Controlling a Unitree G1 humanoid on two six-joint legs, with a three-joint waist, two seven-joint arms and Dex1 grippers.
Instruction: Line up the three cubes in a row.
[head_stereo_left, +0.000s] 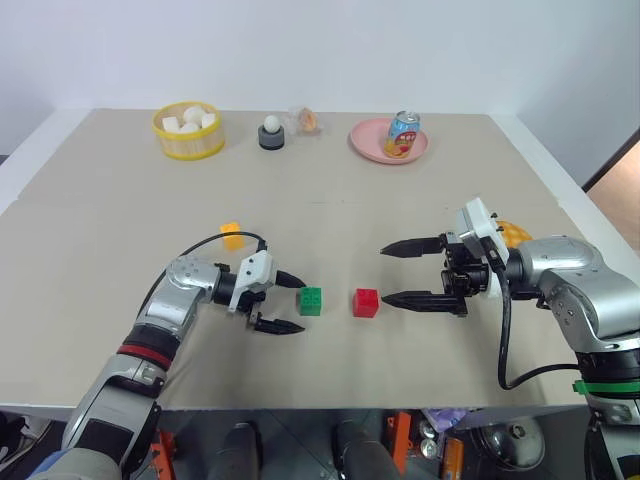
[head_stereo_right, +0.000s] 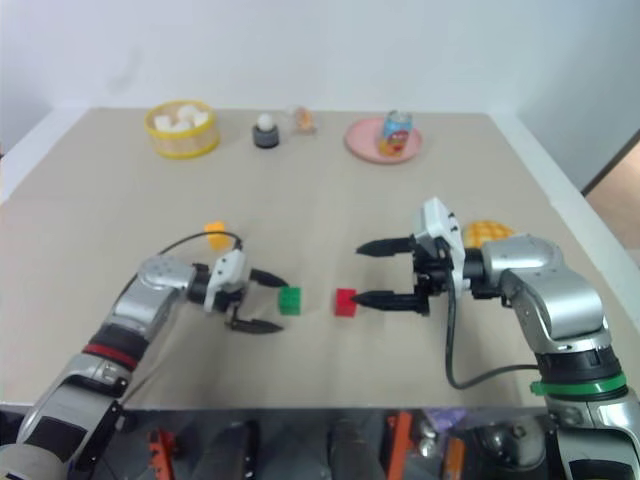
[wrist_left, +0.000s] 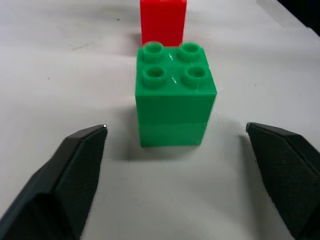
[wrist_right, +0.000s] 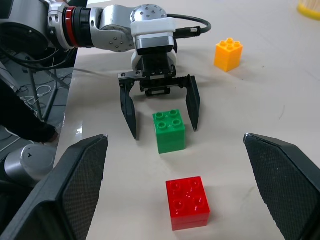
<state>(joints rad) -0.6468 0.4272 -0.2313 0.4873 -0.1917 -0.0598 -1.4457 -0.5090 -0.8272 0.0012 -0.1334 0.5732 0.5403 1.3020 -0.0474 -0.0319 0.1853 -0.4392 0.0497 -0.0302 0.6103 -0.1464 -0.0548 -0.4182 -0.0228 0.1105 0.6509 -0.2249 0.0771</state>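
On the tan table, the green cube (head_stereo_left: 310, 301) and the red cube (head_stereo_left: 366, 302) stand side by side with a small gap between them. The orange-yellow cube (head_stereo_left: 231, 235) sits apart, farther back on the left. My left gripper (head_stereo_left: 298, 305) is open, low on the table. Its fingers (wrist_left: 75, 175) flank the green cube's (wrist_left: 175, 100) near end with a gap on each side. My right gripper (head_stereo_left: 383, 274) is open just right of the red cube (wrist_right: 188, 202), one finger near it, holding nothing.
Along the far edge stand a yellow basket (head_stereo_left: 187, 145) of white cubes, a grey holder with a white ball (head_stereo_left: 271, 132), and a pink plate (head_stereo_left: 365, 146) bearing a can (head_stereo_left: 403, 134). A yellow checkered bun (head_stereo_left: 514, 234) lies behind my right gripper.
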